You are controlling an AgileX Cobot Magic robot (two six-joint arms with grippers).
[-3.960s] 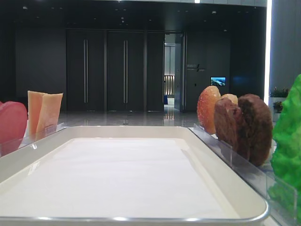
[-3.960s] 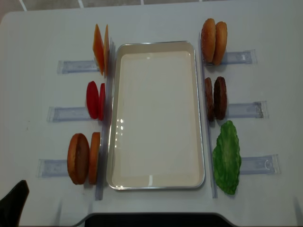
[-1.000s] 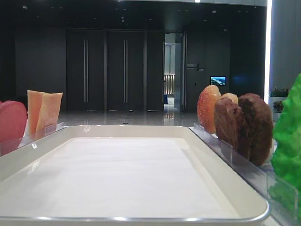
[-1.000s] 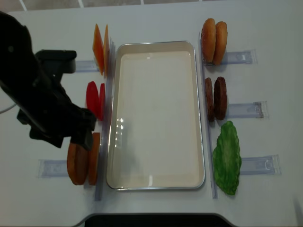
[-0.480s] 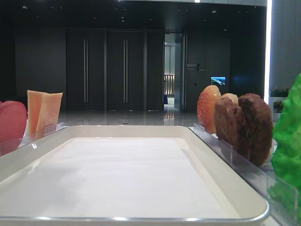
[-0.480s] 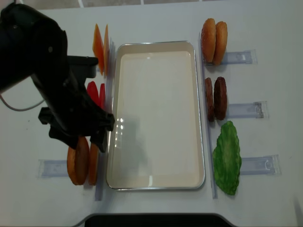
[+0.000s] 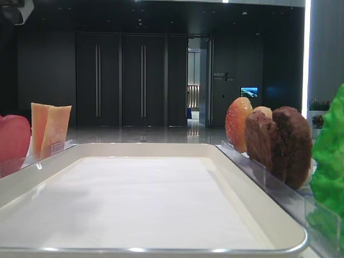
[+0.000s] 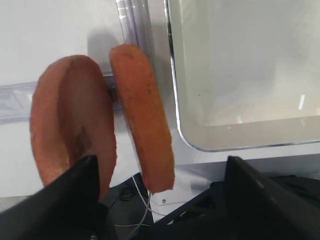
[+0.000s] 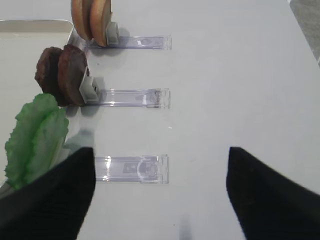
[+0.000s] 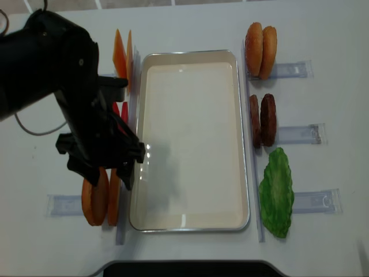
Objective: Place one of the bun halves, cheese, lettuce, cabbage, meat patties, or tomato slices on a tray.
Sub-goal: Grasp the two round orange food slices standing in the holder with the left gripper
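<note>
- Dark hall with tall doors fills the background of the low exterior view; up front the tray lies flat on the surface, its white liner bare. Cheese slices and a tomato slice stand along its left edge, a bun half, the meat patties and green lettuce along its right edge.
- Right wrist view: the right gripper hangs over the pale surface near its right edge, its two dark jaws standing wide with nothing between them. Ahead are three clear racks; lettuce, two patties and two bun halves stand at their tray-side ends.
- Left wrist view: the left gripper points down over the near left corner of the tray, jaws spread wide. Two bun halves stand on edge just off the tray's rim; the inner one lies between the jaws, the outer one meets the left jaw in this view. Whether either is touched I cannot tell.
- Overhead view: the left arm reaches in from the surface's far left corner, bent down toward the bun halves by the tray's left edge. It hides most of the tomato slices; cheese shows beyond it. Nothing lies on the tray.
</note>
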